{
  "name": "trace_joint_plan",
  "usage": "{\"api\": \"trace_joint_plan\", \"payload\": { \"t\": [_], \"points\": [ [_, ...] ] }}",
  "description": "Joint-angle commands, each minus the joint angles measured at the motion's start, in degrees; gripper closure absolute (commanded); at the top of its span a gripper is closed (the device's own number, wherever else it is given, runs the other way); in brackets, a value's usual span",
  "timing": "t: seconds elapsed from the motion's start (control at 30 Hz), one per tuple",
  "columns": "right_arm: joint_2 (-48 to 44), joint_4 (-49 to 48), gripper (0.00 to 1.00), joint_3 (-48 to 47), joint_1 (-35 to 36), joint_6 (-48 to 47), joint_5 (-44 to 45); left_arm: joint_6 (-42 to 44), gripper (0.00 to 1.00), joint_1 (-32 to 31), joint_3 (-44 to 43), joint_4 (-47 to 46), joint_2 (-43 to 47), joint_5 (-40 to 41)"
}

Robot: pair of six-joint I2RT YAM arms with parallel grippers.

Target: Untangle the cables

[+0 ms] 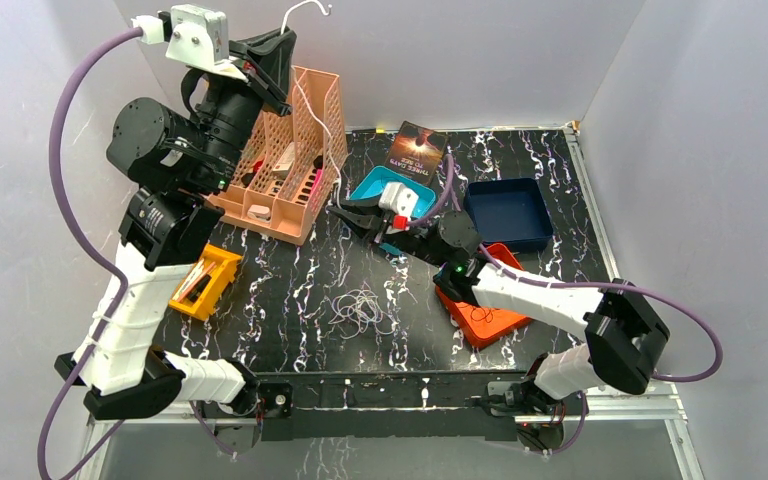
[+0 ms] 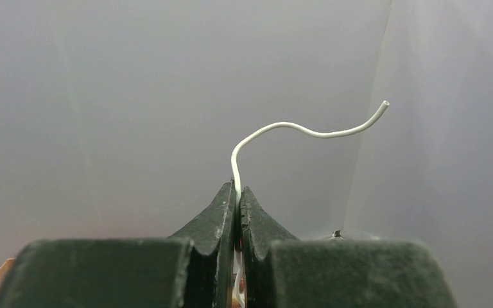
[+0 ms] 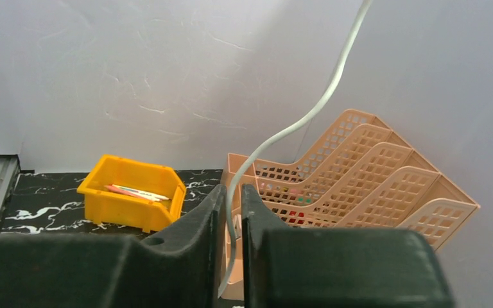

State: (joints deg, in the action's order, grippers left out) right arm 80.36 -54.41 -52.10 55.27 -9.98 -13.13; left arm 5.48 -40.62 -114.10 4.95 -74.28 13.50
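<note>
- Left hand is seen raised high, close to the far-left wall, clamped shut on the white cable.
- Only in the top view: the other cables are piled near-centre on the desk.
- Right hand: the white cable is threaded between its narrow fingers. Whether it's pinched can't be told.

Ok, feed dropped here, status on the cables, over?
Left gripper shut on thin white cable, held high. Right gripper around it lower down, grip unclear. Peach plastic mesh rack close beside.
</note>
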Motion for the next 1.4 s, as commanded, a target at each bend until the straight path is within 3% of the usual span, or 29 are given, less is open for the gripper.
{"api": "trace_joint_plan", "payload": {
  "t": [0.0, 0.17, 0.53, 0.77, 1.0, 1.37],
  "points": [
    [-0.7, -1.2, 0.83, -2.9, 0.3, 0.0, 0.9, -0.3, 1.0, 0.3, 0.0, -1.6, 1.6, -0.5],
    [-2.9, 1.5, 1.0, -3.1, 0.2, 1.7, 1.0, -0.2, 1.0, 0.3, 1.5, -0.9, 2.4, 1.1],
    [-15.7, 19.2, 1.0, -5.1, 0.2, 7.7, 3.1, -8.9, 1.0, 0.3, 20.4, 5.4, 7.9, 7.9],
    [-20.3, 26.9, 1.0, -9.1, 0.2, 9.7, 3.9, -19.2, 0.65, 0.3, 34.2, 4.9, 12.1, 3.6],
    [-22.0, 37.4, 1.0, -14.9, 0.2, 7.0, 8.8, -23.0, 0.49, 0.3, 41.8, 3.7, 17.2, 1.8],
    [-24.8, 43.3, 1.0, -15.1, 0.3, 4.0, 20.0, -22.9, 0.36, 0.3, 48.8, 3.7, 22.3, -1.2]
  ]
}}
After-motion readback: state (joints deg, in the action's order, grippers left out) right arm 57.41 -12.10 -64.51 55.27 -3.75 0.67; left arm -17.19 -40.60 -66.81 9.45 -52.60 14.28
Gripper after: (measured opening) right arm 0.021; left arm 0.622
